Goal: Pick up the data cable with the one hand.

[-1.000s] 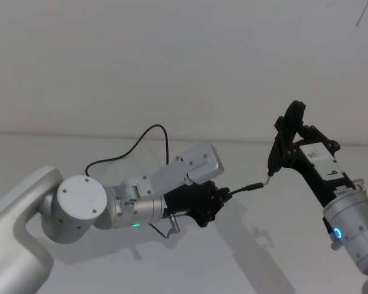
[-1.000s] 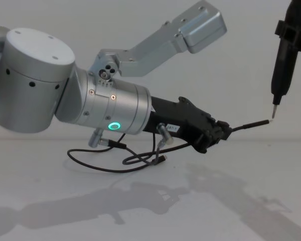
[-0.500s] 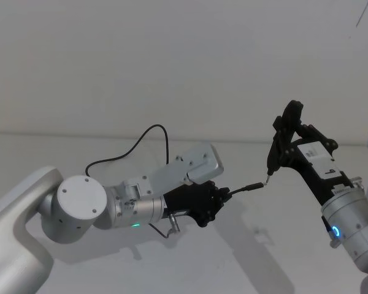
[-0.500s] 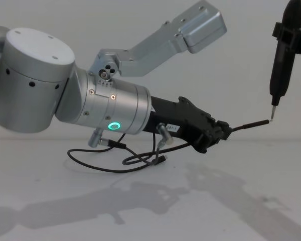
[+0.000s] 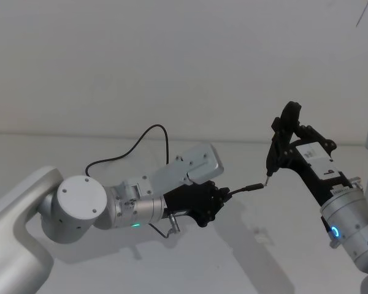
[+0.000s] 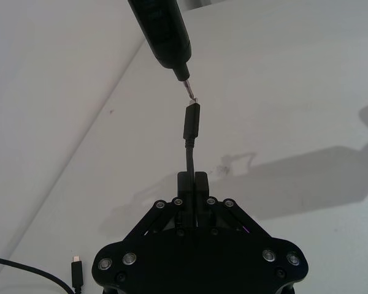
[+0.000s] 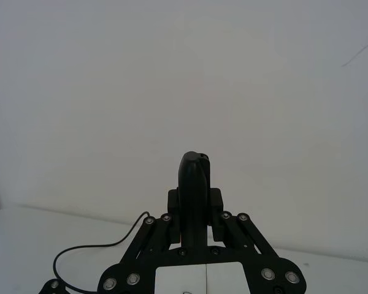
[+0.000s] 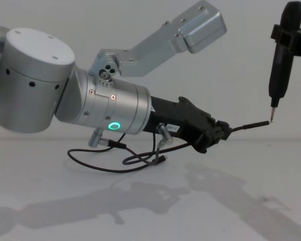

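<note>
Item one, left half of the head view: the left tool (image 5: pixel 219 197), black, on a silver cylinder with a green ring, reaches toward centre frame. We find its fingers (image 6: pixel 192 182) clamped on the cable (image 8: pixel 98 163) just behind one plug (image 6: pixel 191 121), which juts out past the fingertips and is lifted clear of the surface (image 5: pixel 245 257).

Item two, lower centre of the chest view: the cable's slack loops on the surface beneath the left arm; a second plug (image 6: pixel 77 273) lies there too.

Item three, right side: the right tool (image 5: pixel 283 147) grips a black stick (image 8: pixel 281 60) upright, pin tip touching or just beside the raised plug.

Step in hand, by our judgement: pickup is made at one end. Next we would lift the left tool until the loops leave the surface, keeping the grip firm.
</note>
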